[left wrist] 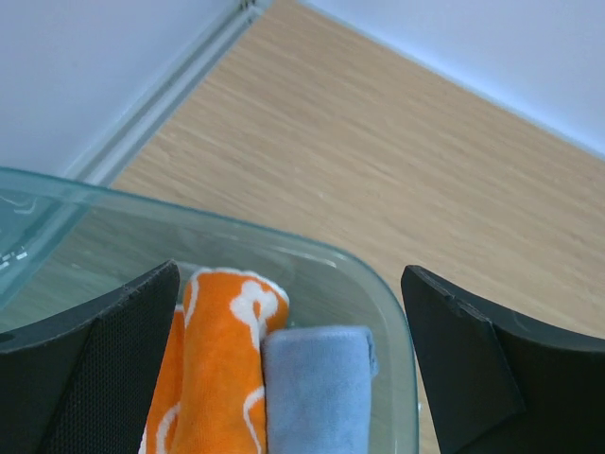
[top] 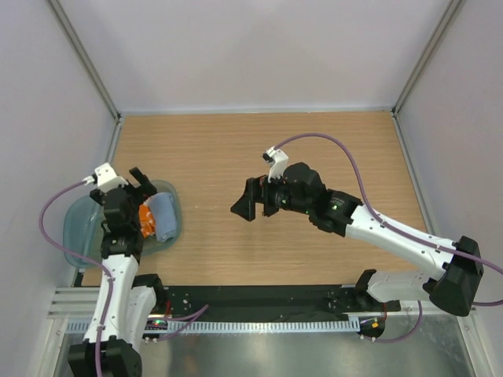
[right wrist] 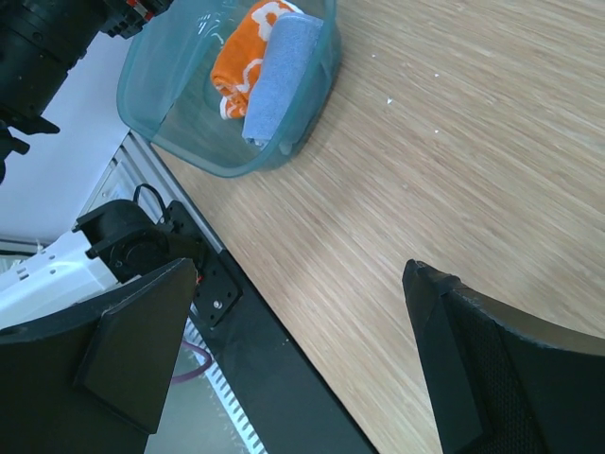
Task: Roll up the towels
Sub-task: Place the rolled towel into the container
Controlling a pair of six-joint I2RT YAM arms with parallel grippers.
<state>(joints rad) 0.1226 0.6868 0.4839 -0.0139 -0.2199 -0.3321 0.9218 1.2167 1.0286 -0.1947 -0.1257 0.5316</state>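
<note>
A rolled pale blue towel (top: 163, 216) and a rolled orange-and-white patterned towel (top: 147, 221) lie side by side inside the translucent blue-green tray (top: 78, 228) at the left. In the left wrist view the orange towel (left wrist: 222, 369) is left of the blue towel (left wrist: 315, 388). My left gripper (top: 141, 184) is open and empty just above them, at the tray's far end. My right gripper (top: 253, 200) is open and empty above the bare wooden table's middle. The right wrist view shows both towels, the blue one (right wrist: 282, 76) and the orange one (right wrist: 248, 52), in the tray (right wrist: 161, 104).
The wooden table (top: 314, 149) is bounded by pale walls at the back and sides. A black rail (top: 259, 302) and metal base run along the near edge, also in the right wrist view (right wrist: 255, 369). The tray's glassy rim (left wrist: 378, 293) sits close under my left fingers.
</note>
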